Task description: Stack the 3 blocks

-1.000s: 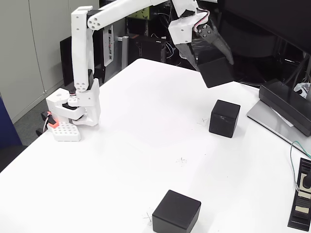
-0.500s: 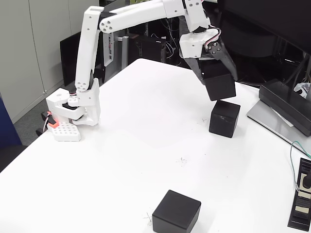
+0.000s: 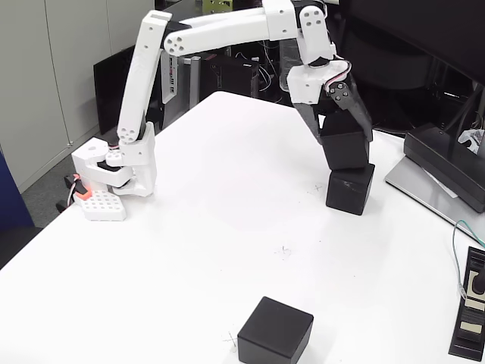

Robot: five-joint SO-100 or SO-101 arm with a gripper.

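My gripper is shut on a matte black block and holds it right above a second black block that stands on the white table at the right. The held block hangs slightly tilted just above the lower one. A third black block sits alone near the table's front edge. The white arm reaches over from its base at the left.
A dark laptop-like slab lies at the table's right edge, with a flat black labelled device at the lower right. Black monitors and cabling crowd the space behind the table. Bare white tabletop spreads between base and blocks.
The arm has carried the held block down and to the right, from above the table to just above the right-hand block. The other two blocks have stayed put.
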